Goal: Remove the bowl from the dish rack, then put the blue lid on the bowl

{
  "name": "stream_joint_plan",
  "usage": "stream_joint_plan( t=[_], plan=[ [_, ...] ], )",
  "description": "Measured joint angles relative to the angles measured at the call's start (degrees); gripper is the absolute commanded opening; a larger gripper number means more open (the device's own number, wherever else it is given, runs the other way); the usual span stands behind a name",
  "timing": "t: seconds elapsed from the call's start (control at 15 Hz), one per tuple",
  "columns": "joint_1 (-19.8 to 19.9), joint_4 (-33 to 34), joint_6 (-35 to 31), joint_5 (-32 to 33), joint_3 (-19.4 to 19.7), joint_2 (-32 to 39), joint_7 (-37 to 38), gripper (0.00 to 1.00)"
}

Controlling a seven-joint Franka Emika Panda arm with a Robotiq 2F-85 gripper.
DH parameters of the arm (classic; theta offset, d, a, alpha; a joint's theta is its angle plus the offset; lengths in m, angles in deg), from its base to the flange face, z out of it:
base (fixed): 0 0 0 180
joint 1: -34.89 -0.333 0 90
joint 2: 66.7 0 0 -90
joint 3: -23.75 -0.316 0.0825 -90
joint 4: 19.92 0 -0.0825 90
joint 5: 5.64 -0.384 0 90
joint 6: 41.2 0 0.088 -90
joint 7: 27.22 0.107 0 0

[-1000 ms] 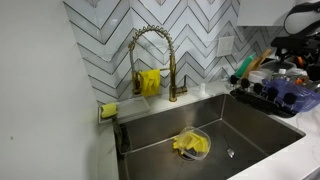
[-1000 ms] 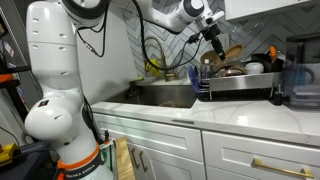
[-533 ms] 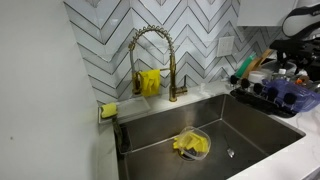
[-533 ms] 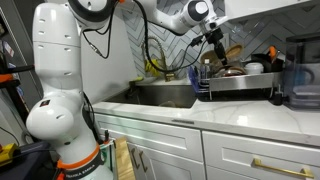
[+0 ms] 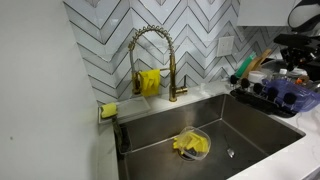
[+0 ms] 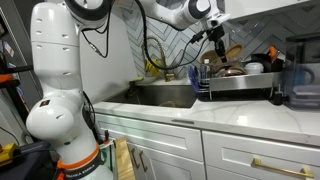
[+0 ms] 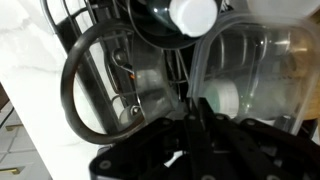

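Gripper (image 7: 190, 128) fingers are seen at the bottom centre of the wrist view, drawn close about the rim of the bowl (image 7: 255, 60), which fills the right of that frame. Whether the rim is actually clamped cannot be told. Over the last second the gripper (image 6: 217, 36) has been lowered slightly, above the dish rack (image 6: 240, 86). The bowl (image 5: 298, 93) is still seen low in the rack at the right edge of an exterior view, so removal is judged barely begun. Where the blue lid is cannot be made out for certain. Room is tight: a black wire loop (image 7: 75, 90) stands at the left of the wrist view and a white round cap (image 7: 195, 12) at top centre, both just beside the bowl. Open space is offered upward and toward the sink (image 5: 215, 120) at the frame's lower middle, where a yellow cloth (image 5: 190, 146) lies.
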Motion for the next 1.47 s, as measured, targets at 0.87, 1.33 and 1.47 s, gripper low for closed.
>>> stream_joint_plan(
  t=[0.87, 1.33, 1.47],
  plan=[
    [6.1, -9.9, 4.4, -2.6, 6.2, -18.6, -6.8, 0.02],
    [13.2, -21.6, 14.0, -6.6, 11.8, -25.4, -23.3, 0.02],
    [14.6, -24.7, 14.2, -6.4, 12.1, -25.5, -24.9, 0.02]
  ],
)
